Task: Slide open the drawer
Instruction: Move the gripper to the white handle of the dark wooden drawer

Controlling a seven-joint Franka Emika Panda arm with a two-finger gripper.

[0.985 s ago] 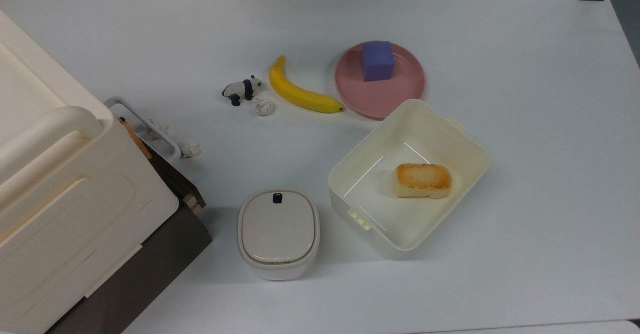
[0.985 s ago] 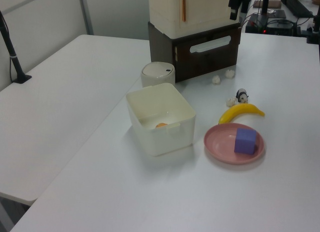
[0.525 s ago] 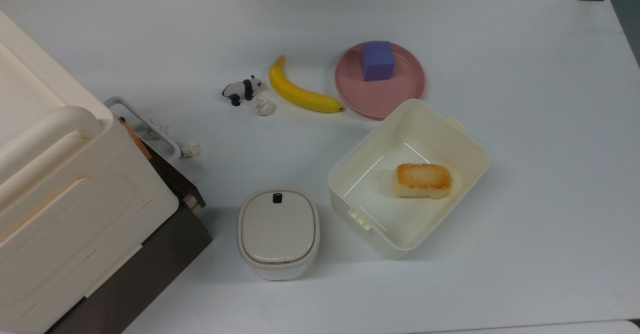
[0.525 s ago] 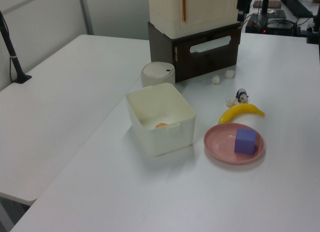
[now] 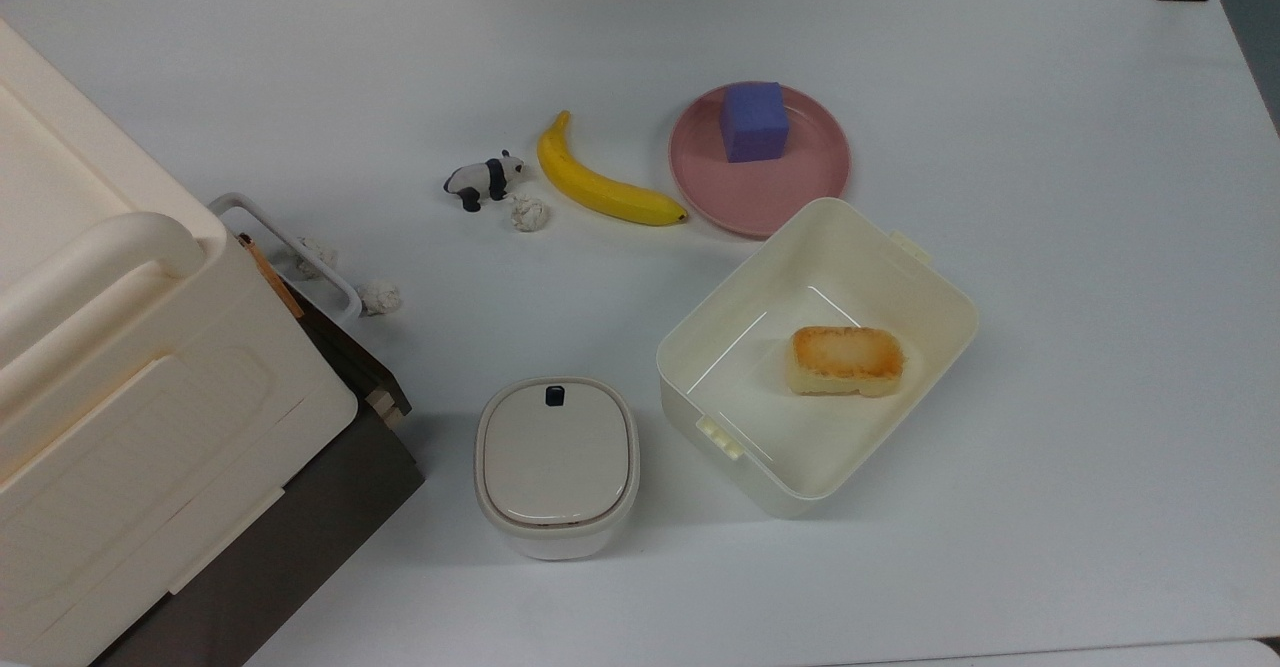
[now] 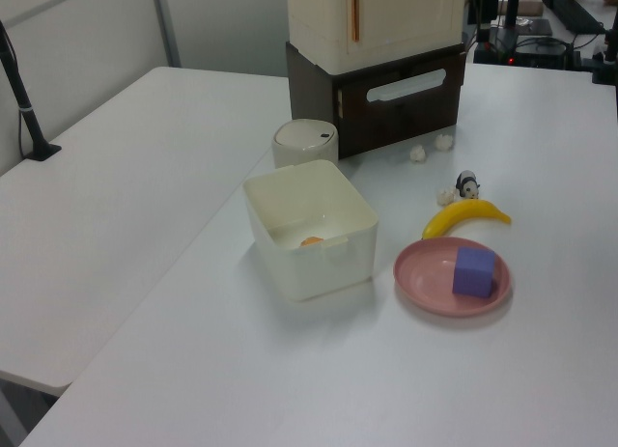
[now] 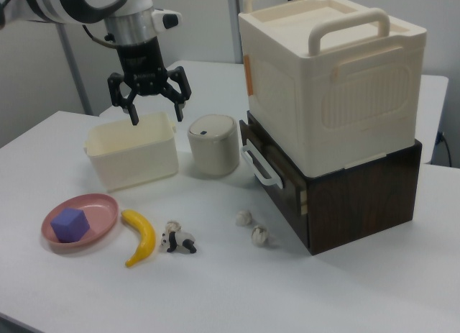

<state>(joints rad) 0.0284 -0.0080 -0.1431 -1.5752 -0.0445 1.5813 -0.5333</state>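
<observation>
Since the earlier frames the dark arm part at the top edge of the top view has shifted toward the top view's left; all items on the table (image 5: pixel 1050 247) are unchanged in position.

In the right view the hand (image 7: pixel 153 105) hangs in the air above the open tub (image 7: pixel 133 154), fingers spread apart, gripping nothing.

The drawer (image 7: pixel 277 178) sits in the dark brown cabinet (image 7: pixel 359 196), under the big cream box (image 7: pixel 330 74). Its front stands slightly out from the cabinet face, so it reads as ajar. Its white loop handle (image 7: pixel 259 167) faces the toy panda and banana side. In the top view the handle (image 5: pixel 290 247) projects from under the box at the top view's left; in the left view the drawer front (image 6: pixel 406 95) faces the camera.

No readable writing or brand marks are visible on any item.

Surface: a plain white table, matte, with a second white table (image 6: pixel 106 206) butted against it on the left view's left. Room: pale walls, a dark clamp post (image 6: pixel 21 104) at the left view's left edge.

Other items:
- pink plate (image 5: pixel 800 187) carrying a purple cube (image 5: pixel 753 121);
- banana (image 5: pixel 600 187) beside the plate;
- toy panda (image 5: pixel 483 179) next to the banana;
- three crumpled paper balls, one (image 5: pixel 528 213) by the panda, two near the handle;
- toasted bread (image 5: pixel 845 359) inside the tub.
</observation>
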